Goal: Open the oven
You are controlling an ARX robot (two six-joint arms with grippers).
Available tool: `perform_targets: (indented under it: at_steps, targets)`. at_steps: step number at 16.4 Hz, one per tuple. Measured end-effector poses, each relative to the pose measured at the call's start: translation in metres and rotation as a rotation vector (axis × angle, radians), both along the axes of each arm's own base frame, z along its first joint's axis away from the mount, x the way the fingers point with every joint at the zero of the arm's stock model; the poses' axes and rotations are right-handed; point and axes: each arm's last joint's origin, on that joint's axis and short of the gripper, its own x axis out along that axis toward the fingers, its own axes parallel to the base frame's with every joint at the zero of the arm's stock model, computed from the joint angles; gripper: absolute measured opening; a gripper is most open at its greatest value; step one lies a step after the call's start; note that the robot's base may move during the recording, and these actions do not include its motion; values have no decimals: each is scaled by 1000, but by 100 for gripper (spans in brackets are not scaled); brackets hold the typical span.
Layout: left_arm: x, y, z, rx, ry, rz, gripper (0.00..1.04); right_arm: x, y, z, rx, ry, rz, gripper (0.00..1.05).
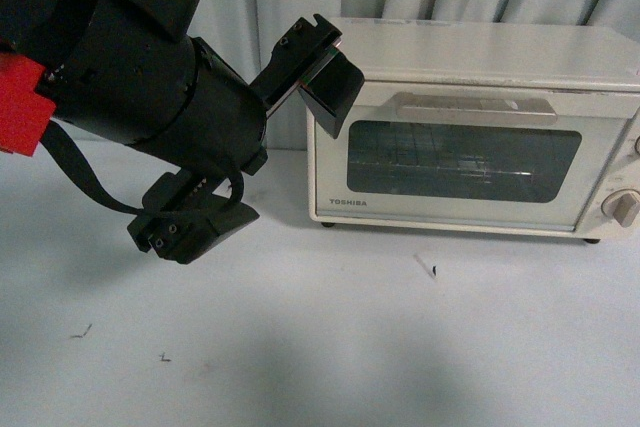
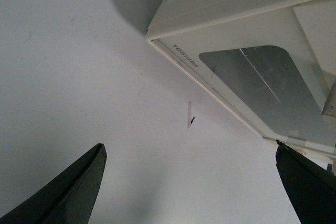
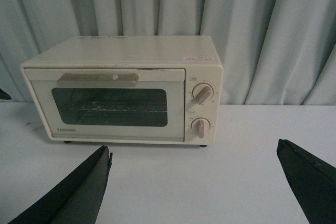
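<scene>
front: faces oven [image 1: 470,137], close | left wrist: nearest, its logo corner | right wrist: farther, whole oven

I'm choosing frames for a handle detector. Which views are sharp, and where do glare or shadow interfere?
Front view: the oven is sharp, but the left claw looms close, covering its corner, with a soft shadow on the table. Left wrist view: tilted, door glass washed pale by glare. Right wrist view: even light, handle crisp.

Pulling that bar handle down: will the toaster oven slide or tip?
Likely slides rather than tips: the toaster oven is squat, on small feet on a smooth table. The handle sits high on the door, so a pull might rock it forward.
</scene>
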Motion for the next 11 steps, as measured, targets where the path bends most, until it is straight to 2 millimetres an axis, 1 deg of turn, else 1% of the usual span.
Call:
perform_targets:
  at_steps: [1, 2, 4, 6, 10, 11]
  targets:
    - [-2, -2, -1, 5, -1, -17, 98, 0, 0, 0, 0, 0, 0, 98]
    - [-6, -3, 2, 31, -57, -48, 98, 0, 0, 0, 0, 0, 0, 98]
    - [-13, -3, 13, 74, -115, -90, 98, 0, 0, 0, 0, 0, 0, 98]
    - [-14, -2, 21, 85, -151, -106, 98, 0, 0, 0, 0, 0, 0, 98]
    - [-14, -1, 19, 97, -149, -116, 98, 0, 0, 0, 0, 0, 0, 98]
    - [-7, -8, 16, -58, -82, -145, 98, 0, 0, 0, 0, 0, 0, 98]
